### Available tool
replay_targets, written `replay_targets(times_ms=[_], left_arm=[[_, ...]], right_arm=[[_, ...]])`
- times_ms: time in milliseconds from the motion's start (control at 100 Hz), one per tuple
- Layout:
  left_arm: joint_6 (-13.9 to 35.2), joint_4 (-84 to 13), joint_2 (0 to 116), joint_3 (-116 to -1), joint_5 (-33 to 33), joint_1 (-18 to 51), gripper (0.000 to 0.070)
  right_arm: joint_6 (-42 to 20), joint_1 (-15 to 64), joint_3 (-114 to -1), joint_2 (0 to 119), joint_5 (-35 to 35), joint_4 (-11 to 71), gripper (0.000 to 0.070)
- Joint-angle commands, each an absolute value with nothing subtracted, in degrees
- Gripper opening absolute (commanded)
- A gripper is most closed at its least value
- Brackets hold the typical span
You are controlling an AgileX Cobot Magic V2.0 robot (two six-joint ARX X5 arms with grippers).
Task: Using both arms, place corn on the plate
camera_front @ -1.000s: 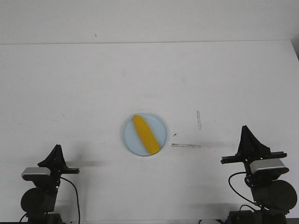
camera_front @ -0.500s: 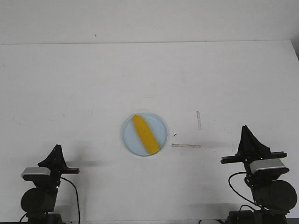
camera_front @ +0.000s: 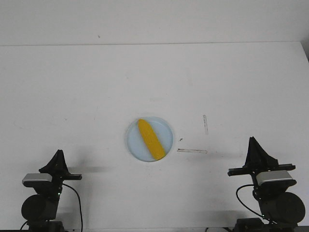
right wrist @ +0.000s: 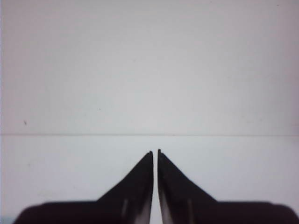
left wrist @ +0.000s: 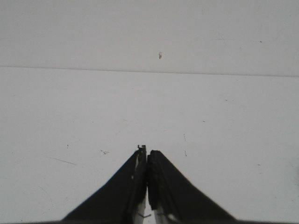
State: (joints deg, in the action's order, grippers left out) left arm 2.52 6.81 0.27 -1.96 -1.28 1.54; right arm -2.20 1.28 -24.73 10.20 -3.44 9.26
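Observation:
The yellow corn (camera_front: 150,139) lies diagonally on the pale blue plate (camera_front: 133,140) at the middle of the white table, its pointed end toward the far left. My left gripper (camera_front: 59,153) is shut and empty at the near left, well apart from the plate; in the left wrist view (left wrist: 147,153) its jaws meet over bare table. My right gripper (camera_front: 252,140) is shut and empty at the near right, well apart from the plate; in the right wrist view (right wrist: 155,152) its jaws stand almost touching. Neither wrist view shows the corn, but the plate's edge just shows at the lower left corner of the right one.
Two thin strips lie on the table right of the plate, one lying crosswise (camera_front: 191,151) and one running away from me (camera_front: 205,124). The table's far edge (camera_front: 154,44) meets a white wall.
The right arm has sunk slightly toward the table's near edge. The corn, the plate and the left arm have not moved.

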Motion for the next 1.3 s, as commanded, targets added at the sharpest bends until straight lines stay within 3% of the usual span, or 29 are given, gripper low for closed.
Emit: replay_targets(times_ms=[0, 340, 660, 1290], left_arm=[[2.4, 7.6, 0.2, -0.8, -1.3, 1.5, 0.0001], [2.4, 7.5, 0.2, -0.8, -1.3, 1.5, 0.0001], [2.4, 7.4, 0.3, -0.8, -1.3, 1.5, 0.0001], [2.4, 7.4, 0.3, -0.8, -1.3, 1.5, 0.0001]], right_arm=[[-1.0, 1.2, -22.7, 8.4, -2.6, 9.4, 0.0015], [-1.5, 1.1, -10.5, 0.1, -2.4, 7.6, 0.0015], [-1.5, 1.2, -0.7, 0.1, -1.1, -5.5, 0.0015], [-1.5, 1.2, -0.7, 0.1, -1.5, -6.9, 0.0015]])
